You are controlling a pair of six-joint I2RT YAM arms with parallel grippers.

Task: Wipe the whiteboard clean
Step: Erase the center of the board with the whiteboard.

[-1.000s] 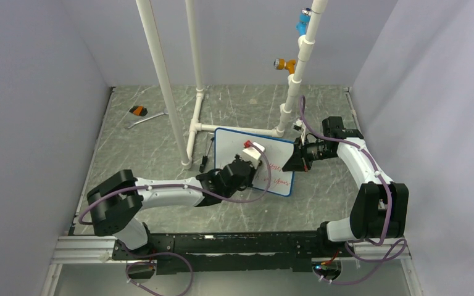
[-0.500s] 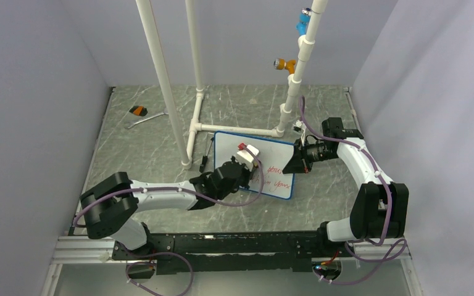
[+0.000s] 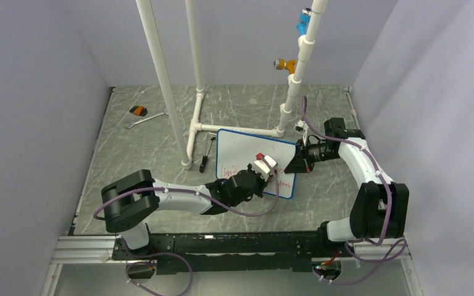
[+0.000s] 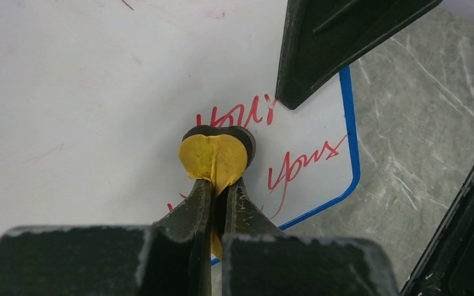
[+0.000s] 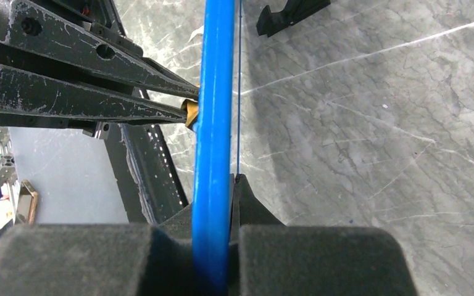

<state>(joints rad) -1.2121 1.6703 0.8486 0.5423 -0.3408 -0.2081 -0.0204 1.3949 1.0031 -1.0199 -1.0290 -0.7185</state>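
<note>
The whiteboard (image 3: 241,154), white with a blue frame, stands propped on the table. My right gripper (image 3: 296,161) is shut on its right edge, and the blue frame (image 5: 216,92) runs between its fingers (image 5: 222,179). My left gripper (image 3: 265,168) is shut on a small eraser with a yellow back (image 4: 213,151). It presses the eraser's dark pad against the board face (image 4: 99,92) at the lower right. Red handwriting (image 4: 296,166) shows beside and above the eraser. A right finger (image 4: 327,43) reaches in at the top of the left wrist view.
A white pipe frame (image 3: 166,80) stands behind the board, with a blue clamp (image 3: 301,24) and an orange clamp (image 3: 284,63) on its right post. A wrench (image 3: 145,119) and an orange-black tool (image 3: 138,111) lie far left. A black-handled tool (image 3: 207,154) lies left of the board.
My left gripper has slid with the eraser from the board's upper middle down and right onto the red writing. The right gripper has kept its hold on the board's edge.
</note>
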